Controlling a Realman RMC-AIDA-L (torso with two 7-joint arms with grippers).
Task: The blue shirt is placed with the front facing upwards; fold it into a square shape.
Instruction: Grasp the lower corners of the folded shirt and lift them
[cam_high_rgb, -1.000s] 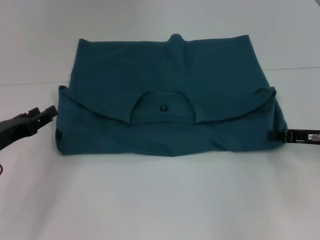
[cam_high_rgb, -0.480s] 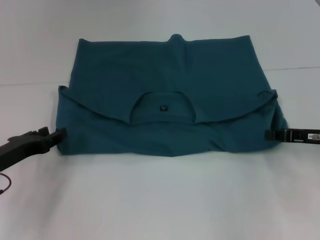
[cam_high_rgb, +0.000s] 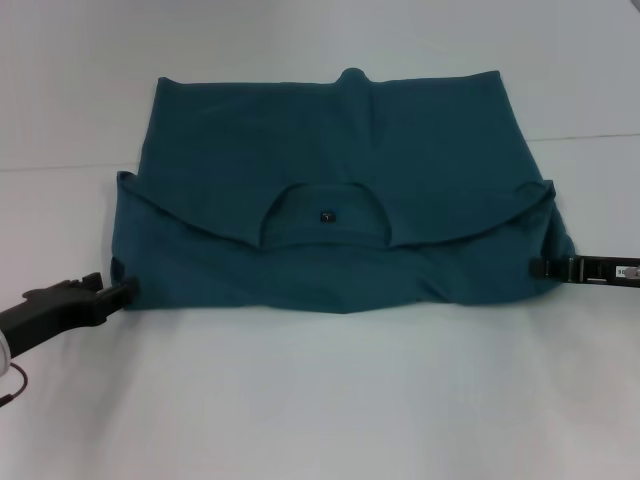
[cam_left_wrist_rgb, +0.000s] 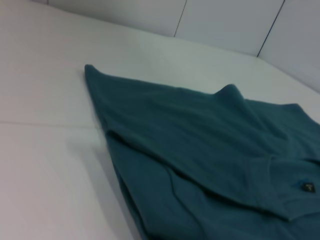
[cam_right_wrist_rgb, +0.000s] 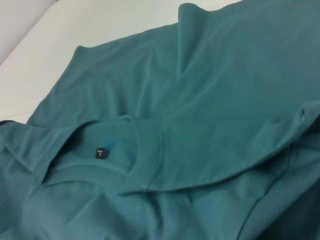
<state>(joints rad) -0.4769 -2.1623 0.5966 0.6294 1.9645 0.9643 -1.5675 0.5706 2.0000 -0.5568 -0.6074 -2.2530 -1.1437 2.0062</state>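
Blue shirt (cam_high_rgb: 340, 200): one item, lay flat across the middle of the head frame on the white table (cam_high_rgb: 320, 400), already folded once so that its upper part was turned down over the lower. Neck opening with small dark neck label (cam_high_rgb: 327, 215) faced up at centre frame; the same label showed in the right wrist view (cam_right_wrist_rgb: 100, 152), ringed by the ribbed collar. A small bump of cloth stood up at the middle of the top edge.

Containers: none listed; nothing rested on the cloth.

My left gripper (cam_high_rgb: 118, 291): lower left of the head frame, low on the table, tips touching the shirt's lower left corner. My fingers there had not closed on the cloth.

My right gripper (cam_high_rgb: 540, 268): right edge of the head frame, level with the table, tips at the shirt's lower right corner where the cloth puckered. Grip not readable.

Edges: top edge fairly straight, left and right sides sloping outward toward the bottom, lower edge slightly bowed.

Open room: bare table ran wide along the bottom of the frame, across the top, and in narrower strips at both sides.
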